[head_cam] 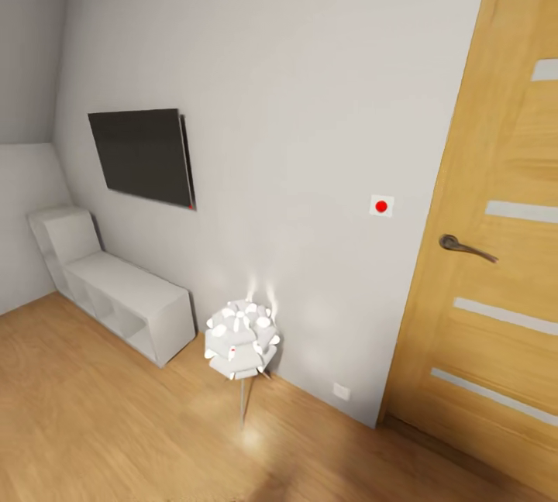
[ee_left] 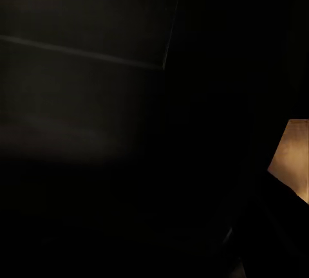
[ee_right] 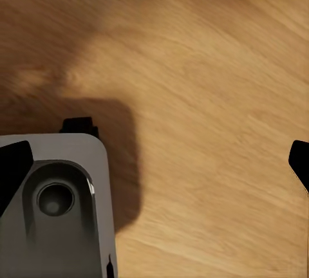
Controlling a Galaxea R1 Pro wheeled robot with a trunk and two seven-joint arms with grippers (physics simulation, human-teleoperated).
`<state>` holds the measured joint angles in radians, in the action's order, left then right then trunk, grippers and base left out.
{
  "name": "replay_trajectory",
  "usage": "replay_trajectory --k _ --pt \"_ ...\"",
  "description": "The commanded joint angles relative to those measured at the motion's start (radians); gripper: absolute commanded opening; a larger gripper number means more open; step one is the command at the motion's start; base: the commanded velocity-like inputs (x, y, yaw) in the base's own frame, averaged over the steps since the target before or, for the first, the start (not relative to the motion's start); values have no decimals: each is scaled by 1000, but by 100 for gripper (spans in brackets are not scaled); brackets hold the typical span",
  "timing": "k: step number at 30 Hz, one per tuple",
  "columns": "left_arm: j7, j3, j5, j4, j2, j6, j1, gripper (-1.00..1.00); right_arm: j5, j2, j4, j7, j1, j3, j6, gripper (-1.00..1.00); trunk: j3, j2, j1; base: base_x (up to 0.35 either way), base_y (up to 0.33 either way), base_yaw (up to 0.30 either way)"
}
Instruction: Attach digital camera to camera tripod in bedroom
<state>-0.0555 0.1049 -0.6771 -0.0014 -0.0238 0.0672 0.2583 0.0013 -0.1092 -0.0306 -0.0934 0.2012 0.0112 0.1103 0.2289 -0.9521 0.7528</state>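
Note:
The digital camera and the camera tripod are out of view. I face a white wall above a light wood floor [head_cam: 93, 409]. In the right wrist view my right gripper [ee_right: 156, 162] is open, its two black fingertips [ee_right: 14, 165] far apart over bare wood floor with nothing between them. A grey part of my own base [ee_right: 58, 207] lies under one fingertip. The left wrist view is almost black, with a small patch of wood floor [ee_left: 293, 156] at one edge; the state of the left gripper cannot be made out.
A white spiky-shaded floor lamp [head_cam: 242, 339] stands lit by the wall ahead. A low white shelf unit [head_cam: 116, 293] sits at the left under a wall-mounted dark screen [head_cam: 141, 155]. A closed wooden door [head_cam: 496, 254] with a lever handle [head_cam: 465, 246] is at the right.

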Motion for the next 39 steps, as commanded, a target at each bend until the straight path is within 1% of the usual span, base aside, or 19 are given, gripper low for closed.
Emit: replay_trajectory --k 1,39 --pt "-3 9 -7 0 0 3 1 -100 0 0 -4 -2 1 1 7 100 1 -1 0 0 0 265" --pt "-3 9 -9 0 -1 3 1 -100 0 0 -3 -2 1 1 8 100 1 -1 0 0 0 265"
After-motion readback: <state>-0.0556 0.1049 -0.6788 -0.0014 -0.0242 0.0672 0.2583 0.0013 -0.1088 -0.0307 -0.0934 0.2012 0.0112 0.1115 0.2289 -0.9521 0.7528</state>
